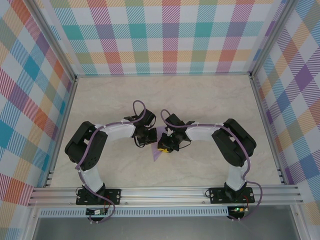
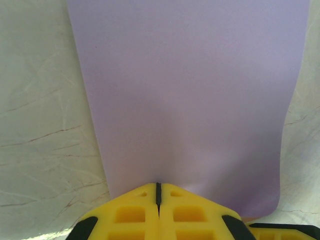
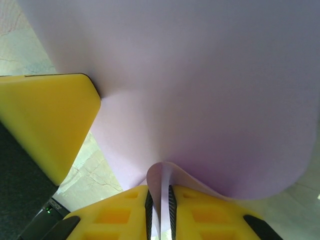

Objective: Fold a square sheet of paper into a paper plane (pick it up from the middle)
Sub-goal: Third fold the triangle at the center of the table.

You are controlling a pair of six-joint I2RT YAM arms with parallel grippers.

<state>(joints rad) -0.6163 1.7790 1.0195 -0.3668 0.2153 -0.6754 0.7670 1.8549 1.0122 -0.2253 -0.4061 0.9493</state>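
Pale marbled worktop (image 1: 210, 100) spreads under me, boxed in by bright plaid walls (image 1: 165, 35). Both my arms bend inward and meet over its middle, with the lavender square sheet of paper (image 2: 190, 100) between them. My left end effector (image 2: 158, 192) is clenched on one edge of the sheet, its yellow fingers pressed tight together. My right end effector (image 3: 160, 200) is part open around a curled-up fold of the same sheet, and the paper bows upward there.
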